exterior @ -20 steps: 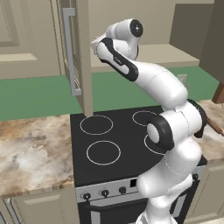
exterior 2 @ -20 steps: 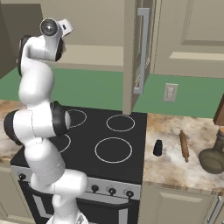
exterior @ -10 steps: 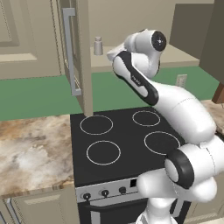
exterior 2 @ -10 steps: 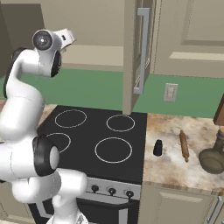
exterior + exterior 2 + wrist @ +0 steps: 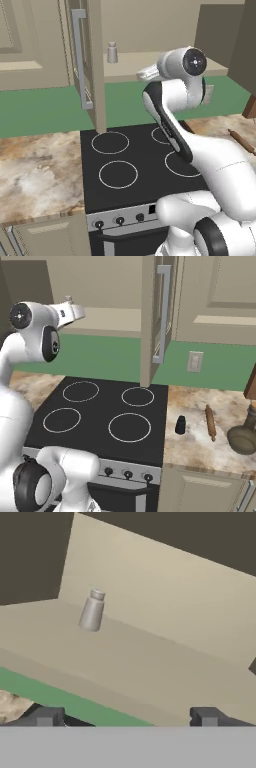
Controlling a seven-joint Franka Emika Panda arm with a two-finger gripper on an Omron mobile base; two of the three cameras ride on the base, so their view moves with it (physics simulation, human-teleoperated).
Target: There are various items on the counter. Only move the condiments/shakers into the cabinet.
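The pale grey shaker (image 5: 112, 52) stands upright on the inner shelf (image 5: 150, 662) of the open cabinet, near its left end, and shows again in the hand view as the shaker (image 5: 92, 610). My gripper (image 5: 125, 717) is open and empty, hanging in front of the shelf and well back from the shaker. In the base views the gripper (image 5: 144, 74) (image 5: 75, 309) sits high above the stove. The black shaker (image 5: 180, 425) stands on the counter (image 5: 195, 446) right of the stove. The olive jug (image 5: 244, 437) sits at the right edge.
The cabinet door (image 5: 85, 60) stands swung open above the stovetop (image 5: 135, 165). A rolling pin (image 5: 210, 422) lies between the black shaker and the jug. A knife block (image 5: 251, 384) stands at the far right. A wall socket (image 5: 195, 361) is behind the counter.
My hand has drawn back from the cabinet shelf toward the robot's side, leaving the grey shaker standing there uncovered. The jaws stayed wide apart.
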